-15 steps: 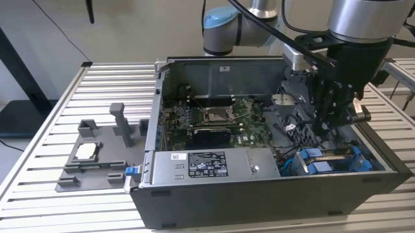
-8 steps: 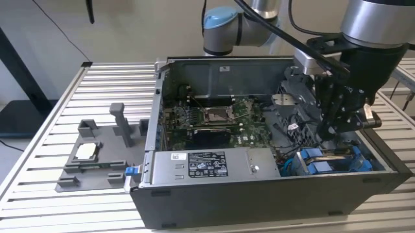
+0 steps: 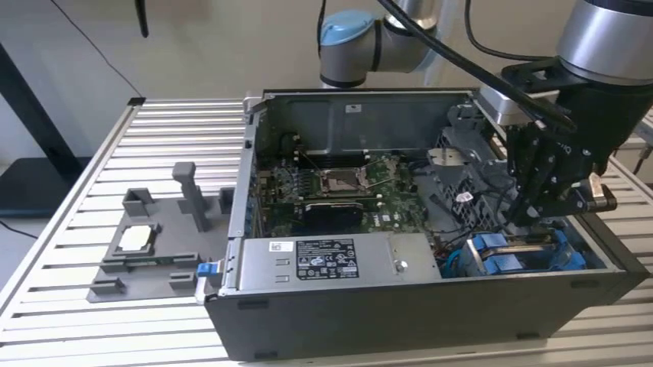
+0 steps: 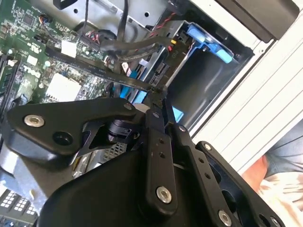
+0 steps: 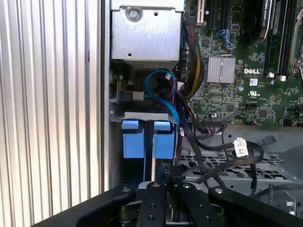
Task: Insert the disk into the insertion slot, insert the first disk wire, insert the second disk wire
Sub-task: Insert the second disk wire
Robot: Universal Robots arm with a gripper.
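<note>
Blue carrier tabs of the disk point(image 3: 515, 256) show seated inside the insertion slot point(image 3: 597, 256), at the open computer case's point(image 3: 408, 306) corner on the exterior view's right. Just above it hangs the hand point(image 3: 536, 210), fingers pinched together on a thin black cable point(image 4: 102, 71). The case sits on a slatted worktop point(image 3: 82, 229).
</note>
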